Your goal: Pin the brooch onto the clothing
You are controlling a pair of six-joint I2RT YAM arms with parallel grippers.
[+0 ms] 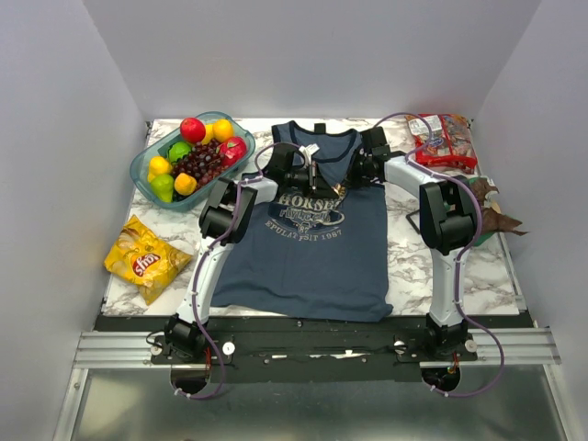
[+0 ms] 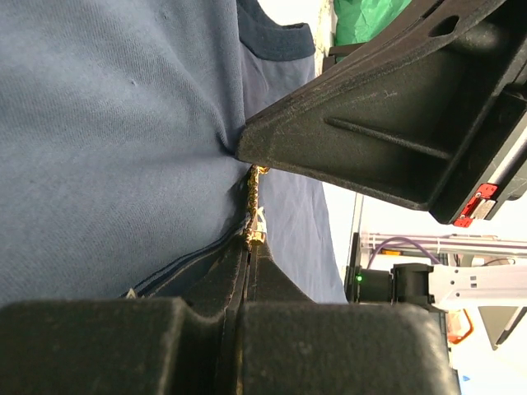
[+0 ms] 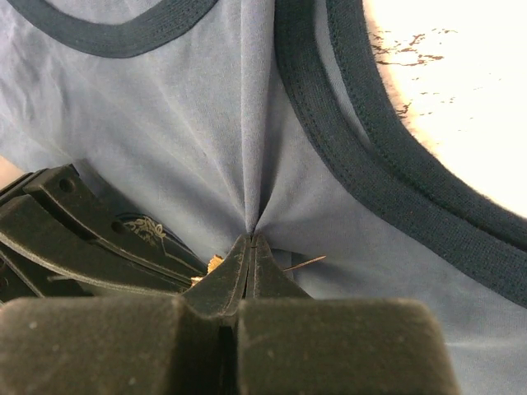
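The slate-blue tank top [image 1: 312, 248] lies flat on the marble table, its neckline at the far side. Both grippers meet over its upper chest. My left gripper [image 1: 301, 171] is shut on the small gold brooch [image 2: 255, 202], which sticks out past its fingertips [image 2: 249, 245] against the cloth. My right gripper [image 1: 360, 167] is shut on a pinched-up fold of the tank top [image 3: 251, 237], right beside the brooch. In the right wrist view a gold bit of the brooch [image 3: 214, 263] shows left of the jaws, and its thin pin [image 3: 306, 263] shows on the right.
A teal bowl [image 1: 144, 169] of fruit stands at the back left. A yellow chips bag [image 1: 147, 259] lies at the left. A red snack packet [image 1: 444, 140] is at the back right, with a brown leafy object [image 1: 499, 219] at the right edge.
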